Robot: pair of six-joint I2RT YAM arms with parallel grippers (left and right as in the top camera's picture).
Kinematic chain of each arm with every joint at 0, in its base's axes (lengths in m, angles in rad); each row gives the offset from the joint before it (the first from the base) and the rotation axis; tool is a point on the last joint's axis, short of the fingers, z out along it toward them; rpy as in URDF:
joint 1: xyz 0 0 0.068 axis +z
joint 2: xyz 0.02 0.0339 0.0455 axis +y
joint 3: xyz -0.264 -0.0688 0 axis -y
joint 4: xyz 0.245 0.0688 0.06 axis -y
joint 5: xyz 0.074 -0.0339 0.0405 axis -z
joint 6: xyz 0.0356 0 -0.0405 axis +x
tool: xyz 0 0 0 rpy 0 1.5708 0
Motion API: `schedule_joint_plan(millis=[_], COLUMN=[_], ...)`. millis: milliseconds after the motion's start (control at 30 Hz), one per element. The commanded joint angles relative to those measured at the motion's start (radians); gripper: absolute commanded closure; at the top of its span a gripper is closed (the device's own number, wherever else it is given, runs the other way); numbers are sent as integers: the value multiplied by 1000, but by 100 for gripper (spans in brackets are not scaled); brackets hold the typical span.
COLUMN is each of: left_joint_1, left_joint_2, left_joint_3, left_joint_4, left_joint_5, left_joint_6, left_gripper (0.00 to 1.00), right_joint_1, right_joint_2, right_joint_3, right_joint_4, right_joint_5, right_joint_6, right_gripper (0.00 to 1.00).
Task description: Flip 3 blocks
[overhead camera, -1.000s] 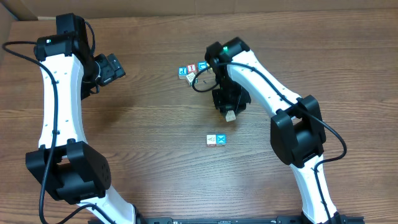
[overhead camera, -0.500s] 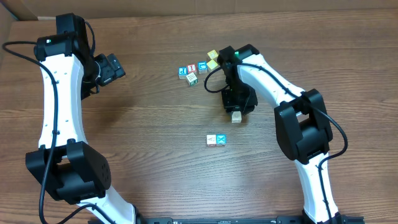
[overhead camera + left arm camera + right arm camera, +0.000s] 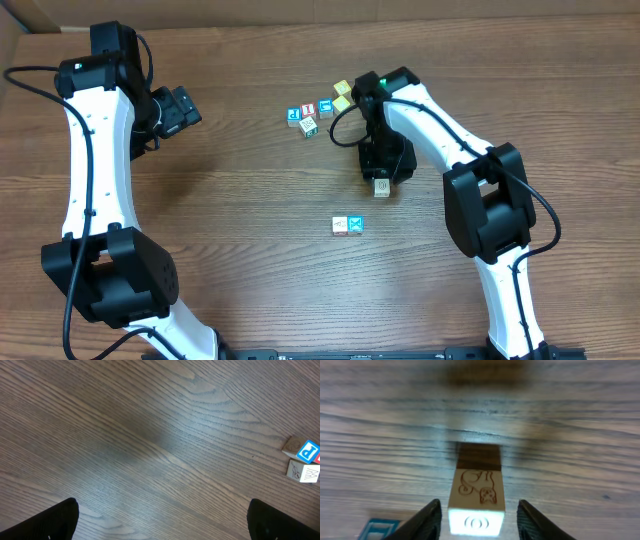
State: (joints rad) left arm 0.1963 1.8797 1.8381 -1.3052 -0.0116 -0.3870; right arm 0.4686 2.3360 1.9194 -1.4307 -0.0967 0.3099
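- The small cream wooden cube with a reddish drawing (image 3: 476, 487) sits on the brown wood-grain table (image 3: 250, 250). It lies directly between the fingers of the right gripper (image 3: 476, 520), its side faces square to them.
- The right jaws are released: a strip of table shows on either side of the cube, so neither finger touches it.
- The other two task cubes, a cream-faced one (image 3: 341, 225) and a blue-faced one with a white X (image 3: 357, 224), lie touching side by side. They are near that gripper, on the side towards the robot's base.
- The right arm is by far the nearer to that pair. The left gripper (image 3: 165, 521) hangs well apart over bare table, jaws spread wide and holding nothing.
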Motion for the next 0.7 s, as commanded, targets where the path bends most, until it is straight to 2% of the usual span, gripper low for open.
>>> schedule_joint_plan(millis=[0,133,200,267,467,667], left_joint_1=[-7,-7,-7,-7,-7,-7], left_joint_2=[7,7,7,7,7,7], left_joint_3=[23,23,23,23,23,23], left_joint_4=[1,1,1,1,1,1], left_joint_5=[4,4,4,4,4,4], left_joint_6=[-2,-2,-3,-2,-2,-2], left_gripper=[0,0,0,0,0,0], right_joint_1=[10,10,13,23,92,183], right_joint_2=[-36,-55,-80,-119,-270,-278], right_joint_3=[-29,43,107,171,215,188], right_joint_4=[24,-13,-40,-61,-19,27], right_joint_5=[6,-31,-67,-85,-76,41], right_joint_6=[9,8,9,9,65,151], right_gripper=[58,65,73,76,71,69])
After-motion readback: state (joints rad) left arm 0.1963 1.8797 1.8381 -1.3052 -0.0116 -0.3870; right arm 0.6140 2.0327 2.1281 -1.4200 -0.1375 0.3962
